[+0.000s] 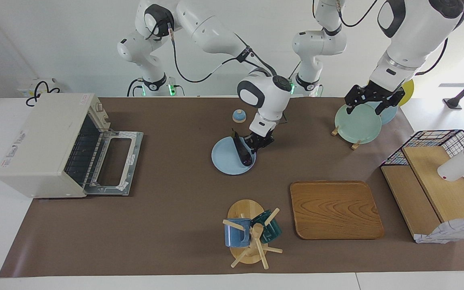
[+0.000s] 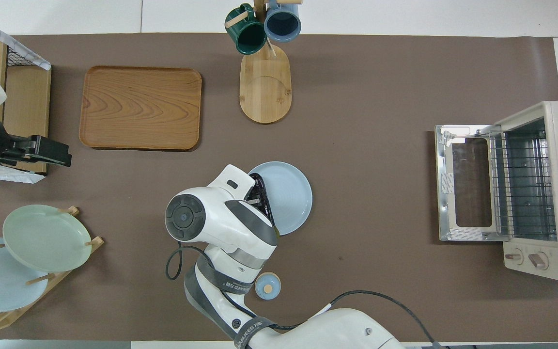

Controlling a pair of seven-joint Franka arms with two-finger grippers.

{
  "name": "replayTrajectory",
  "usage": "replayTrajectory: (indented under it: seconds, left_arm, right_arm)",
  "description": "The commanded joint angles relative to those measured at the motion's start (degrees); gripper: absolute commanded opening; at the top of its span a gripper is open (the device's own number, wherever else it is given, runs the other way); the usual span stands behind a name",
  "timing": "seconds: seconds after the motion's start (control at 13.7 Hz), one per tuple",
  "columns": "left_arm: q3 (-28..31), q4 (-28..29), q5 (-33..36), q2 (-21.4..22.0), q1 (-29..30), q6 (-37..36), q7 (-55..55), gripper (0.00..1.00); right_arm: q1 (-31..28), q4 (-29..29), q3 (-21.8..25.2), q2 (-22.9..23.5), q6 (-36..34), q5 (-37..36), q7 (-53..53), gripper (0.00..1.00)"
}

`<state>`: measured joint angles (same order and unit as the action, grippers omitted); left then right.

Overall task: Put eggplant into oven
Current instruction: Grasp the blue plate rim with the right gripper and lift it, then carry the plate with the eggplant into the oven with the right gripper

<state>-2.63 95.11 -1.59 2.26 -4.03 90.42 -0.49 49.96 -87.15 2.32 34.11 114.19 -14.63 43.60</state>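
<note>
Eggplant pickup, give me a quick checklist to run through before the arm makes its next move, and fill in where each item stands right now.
1. Eggplant lying on the light blue plate: ok.
2. Right gripper down at the eggplant's side: ok.
3. Fingers closed firmly on the eggplant: cannot tell.
4. Oven door dropped open, wire rack showing: ok.
5. Table between the plate and the oven door free of objects: ok.
6. Left gripper waiting by the wooden shelf, away from that route: ok.
</note>
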Motion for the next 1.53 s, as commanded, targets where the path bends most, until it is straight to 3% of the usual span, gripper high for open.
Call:
replayTrajectory:
  seconds: [0.0, 0.22, 0.66, 1.09, 1.46]
  left_arm:
    - [-1.15, -0.37, 0.80, 0.11, 1.22, 0.10, 0.40, 1.00]
    - [-1.06, -0.02, 0.80, 0.29, 1.39, 0.36, 0.22, 1.00]
    - [-0.80, 0.07, 0.80, 0.37, 1.48, 0.19, 0.05, 1.00]
    - [-0.71, 0.07, 0.80, 0.37, 1.39, 0.10, 0.05, 1.00]
    - [-0.71, -0.02, 0.80, 0.37, 1.39, 0.10, 0.05, 1.00]
  right_arm:
    - [-1.88, 2.42, 0.31, -2.63, -7.99, -1.89, -4.37, 0.00]
    - [-8.72, 1.38, 0.41, -7.72, -12.93, -1.80, -11.94, 0.00]
    - [-25.42, -15.57, 0.41, -20.03, -8.64, -1.89, -29.78, 0.00]
    - [-31.85, -22.88, 0.41, -22.77, -6.43, -7.69, -31.29, 0.00]
    - [-42.57, -24.64, 0.23, -24.17, -5.38, -7.34, -44.10, 0.00]
